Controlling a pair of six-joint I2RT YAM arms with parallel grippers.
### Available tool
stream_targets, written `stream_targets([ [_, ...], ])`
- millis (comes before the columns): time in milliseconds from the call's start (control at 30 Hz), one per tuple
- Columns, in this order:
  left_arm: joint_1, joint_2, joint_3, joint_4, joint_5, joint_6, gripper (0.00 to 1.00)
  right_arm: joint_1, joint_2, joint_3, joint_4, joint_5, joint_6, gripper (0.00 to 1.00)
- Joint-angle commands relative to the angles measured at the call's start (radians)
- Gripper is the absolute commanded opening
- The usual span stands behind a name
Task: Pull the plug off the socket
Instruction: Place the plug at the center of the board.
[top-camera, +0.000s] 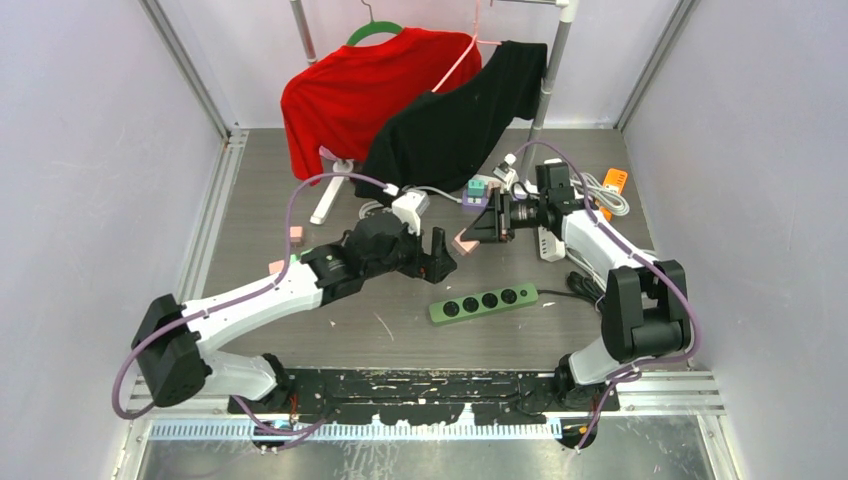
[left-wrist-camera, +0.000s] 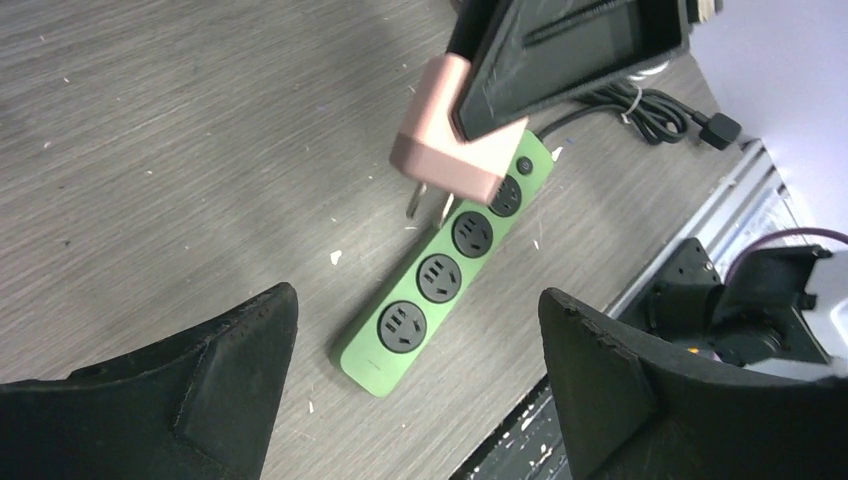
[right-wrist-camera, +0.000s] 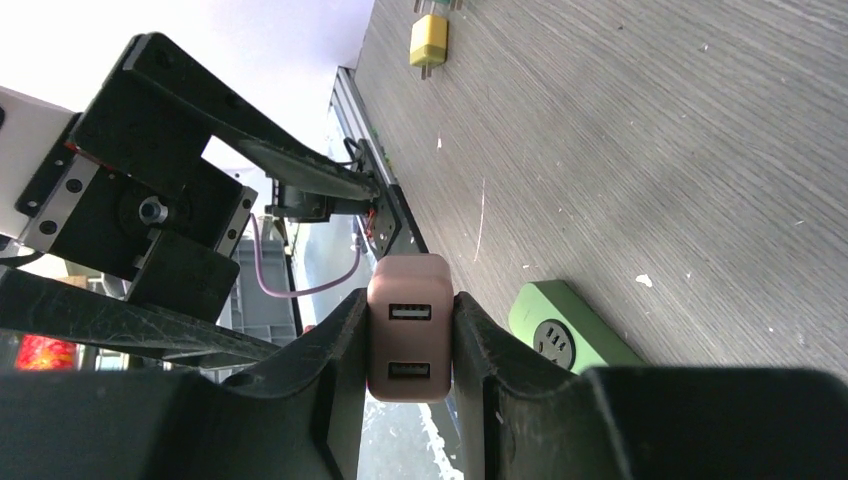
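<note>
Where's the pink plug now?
Clamped in the right gripper, the pink two-port USB plug hangs above the green power strip, centre of the top view.

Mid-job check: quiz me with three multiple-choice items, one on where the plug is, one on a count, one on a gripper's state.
1. Where is the pink plug? A in the strip; B held aloft in the right gripper; C lying on the table.
2. Sockets on the green power strip? A two; B four; C six.
3. The left gripper is: A open, empty; B shut on the plug; C shut on the strip.
Key: B, its prongs hang bare; B, four in a row; A, jaws stand wide apart.
</note>
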Motion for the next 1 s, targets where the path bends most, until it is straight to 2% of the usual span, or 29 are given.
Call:
stream_targets([
  [0, 0.000, 0.061, 0.097, -0.017, -0.073, 0.013, 0.89, 0.019, 0.010, 0.026, 0.013, -0.028, 0.007, 0.02],
  [167, -0.024, 0.129, 0.151, -0.012, -0.087, 0.120, 0.88, 0.035, 0.024, 0.029, 0.003, -0.032, 0.001, 0.02],
  [300, -0.061, 0.183, 0.198, -0.032, -0.164, 0.214, 0.88, 0.040, 0.031, 0.033, -0.005, -0.034, -0.005, 0.02],
  [433, -0.083, 0.238, 0.257, -0.075, -0.231, 0.245, 0.78, 0.041, 0.034, 0.037, -0.010, -0.035, -0.008, 0.02],
  [533, -0.094, 0.290, 0.317, -0.132, -0.249, 0.249, 0.64, 0.043, 0.038, 0.040, -0.018, -0.037, -0.014, 0.02],
  [633, -0.106, 0.318, 0.344, -0.153, -0.274, 0.251, 0.63, 0.045, 0.040, 0.041, -0.026, -0.037, -0.020, 0.02],
  [800, -0.110, 0.318, 0.345, -0.143, -0.289, 0.253, 0.51, 0.046, 0.043, 0.043, -0.031, -0.038, -0.027, 0.03],
  [900, -0.110, 0.311, 0.333, -0.135, -0.292, 0.259, 0.36, 0.047, 0.041, 0.043, -0.036, -0.039, -0.037, 0.07],
  [967, -0.109, 0.296, 0.311, -0.121, -0.296, 0.262, 0.22, 0.048, 0.038, 0.043, -0.040, -0.039, -0.049, 0.16],
])
